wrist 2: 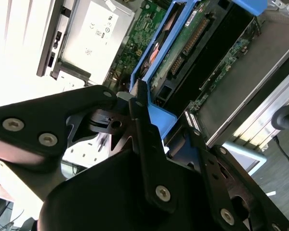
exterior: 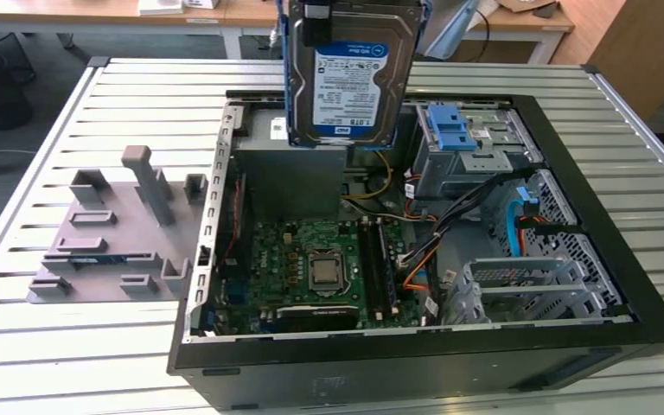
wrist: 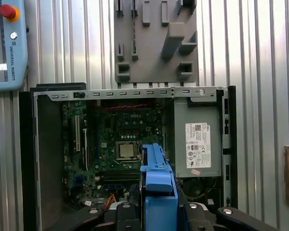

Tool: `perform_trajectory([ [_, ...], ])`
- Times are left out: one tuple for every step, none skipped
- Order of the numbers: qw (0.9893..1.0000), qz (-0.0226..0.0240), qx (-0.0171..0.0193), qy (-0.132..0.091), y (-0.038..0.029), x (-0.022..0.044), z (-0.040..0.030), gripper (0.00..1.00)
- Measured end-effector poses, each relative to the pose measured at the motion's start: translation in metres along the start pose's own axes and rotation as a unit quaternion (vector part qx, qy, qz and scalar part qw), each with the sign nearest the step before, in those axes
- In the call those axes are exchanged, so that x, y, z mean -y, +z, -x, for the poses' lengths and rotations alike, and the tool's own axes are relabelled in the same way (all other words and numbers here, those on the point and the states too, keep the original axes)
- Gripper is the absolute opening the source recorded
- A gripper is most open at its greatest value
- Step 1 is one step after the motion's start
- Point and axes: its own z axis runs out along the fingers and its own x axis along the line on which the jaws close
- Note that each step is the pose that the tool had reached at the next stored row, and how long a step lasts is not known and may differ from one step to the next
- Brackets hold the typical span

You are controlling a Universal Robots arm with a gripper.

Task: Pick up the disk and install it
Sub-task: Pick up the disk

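Transport is the step in hand: the disk [exterior: 349, 73] hangs upright, label towards the exterior view, above the far side of the open computer case [exterior: 424, 346], clear of everything inside. In the second wrist view the gripper [wrist 2: 161, 120] has its fingers [wrist 2: 144, 139] pinching the disk's blue carrier from both sides, so far as the close angle lets me judge. Below lie the motherboard [exterior: 309, 264] and power-supply box [wrist: 197, 144]. Seating it calls, I judge, for lining the carrier up with the drive cage [exterior: 470, 151] without catching the loose cables [exterior: 470, 216]
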Motion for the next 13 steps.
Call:
perform_trajectory([
  [1.0, 0.0, 0.0, 0.0, 0.0, 0.0019, -0.0002, 0.36],
  [1.0, 0.0, 0.0, 0.0, 0.0001, 0.0042, -0.0003, 0.36],
  [1.0, 0.0, 0.0, 0.0, 0.0001, 0.0064, -0.0004, 0.36],
  [1.0, 0.0, 0.0, 0.0, 0.0001, 0.0085, -0.0008, 0.36],
  [1.0, 0.0, 0.0, 0.0, 0.0001, 0.0104, -0.001, 0.36],
  [1.0, 0.0, 0.0, 0.0, 0.0001, 0.0127, -0.0011, 0.36],
  [1.0, 0.0, 0.0, 0.0, 0.0001, 0.0148, -0.0013, 0.36],
  [1.0, 0.0, 0.0, 0.0, 0.0002, 0.0169, -0.0015, 0.36],
  [1.0, 0.0, 0.0001, 0.0, 0.0002, 0.0188, -0.0016, 0.36],
  [1.0, 0.0, 0.0, 0.0, 0.0002, 0.0209, -0.0016, 0.36],
  [1.0, 0.0, 0.0, 0.0, 0.0002, 0.0232, -0.0016, 0.36],
  [1.0, 0.0, 0.0001, 0.0, 0.0003, 0.0253, -0.0018, 0.36],
  [1.0, 0.0, 0.0001, 0.0, 0.0003, 0.0267, -0.0018, 0.36],
])
